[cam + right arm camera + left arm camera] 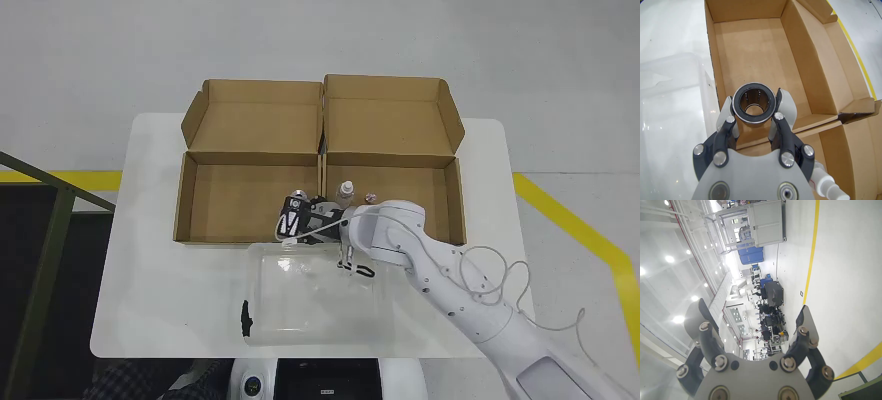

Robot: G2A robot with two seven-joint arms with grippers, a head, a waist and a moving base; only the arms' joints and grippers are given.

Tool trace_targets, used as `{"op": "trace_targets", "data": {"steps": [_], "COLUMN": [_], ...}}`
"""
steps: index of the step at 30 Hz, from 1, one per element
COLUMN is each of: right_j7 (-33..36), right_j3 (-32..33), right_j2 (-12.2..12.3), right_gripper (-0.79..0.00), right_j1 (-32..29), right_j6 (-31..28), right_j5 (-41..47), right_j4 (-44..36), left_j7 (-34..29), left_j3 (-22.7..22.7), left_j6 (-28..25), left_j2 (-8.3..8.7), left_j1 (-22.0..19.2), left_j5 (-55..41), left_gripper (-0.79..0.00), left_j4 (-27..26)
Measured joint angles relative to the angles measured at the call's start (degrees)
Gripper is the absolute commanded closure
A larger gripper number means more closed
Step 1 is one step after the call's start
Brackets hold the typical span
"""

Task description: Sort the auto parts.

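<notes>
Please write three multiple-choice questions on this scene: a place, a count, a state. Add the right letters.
1. Where is the round sleeve? A) on the floor B) in a person's hand C) in the right gripper
2. How many cardboard boxes stand on the table? A) one B) two C) three
3. How is the left gripper? A) open B) shut on a part C) shut, empty

1 C: it clamps the sleeve. 2 B: two, side by side. 3 A: spread wide, nothing held.

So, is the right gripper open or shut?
Shut: the right gripper clamps a linear bearing on both sides, above the cardboard box.
</notes>
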Motion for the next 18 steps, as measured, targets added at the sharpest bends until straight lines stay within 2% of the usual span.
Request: {"op": "trace_targets", "data": {"steps": [3,11,18], "right_j7": [0.17,0.31,0.38], "right_j3": [-0.38,-0.51,-0.46], "right_j2": [-0.28,-0.71,-1.0], "right_gripper": [-0.018,-0.172,-0.197], "right_j1": [0.3,0.54,0.49], "right_j6": [0.01,-0.04,-0.21], "right_j5": [-0.14,-0.51,-0.91], "right_j4": [0.86,2.16,2.84], "left_j7": [0.0,0.0,0.0], "left_j3": [0.0,0.0,0.0], "left_j6": [0.0,0.0,0.0], "left_j2": [0.0,0.0,0.0], "left_j1": [0.0,0.0,0.0], "left_j5": [0.0,0.0,0.0], "left_gripper": [-0.785,-0.785,-0.785], "left_j4": [0.0,0.0,0.0]}}
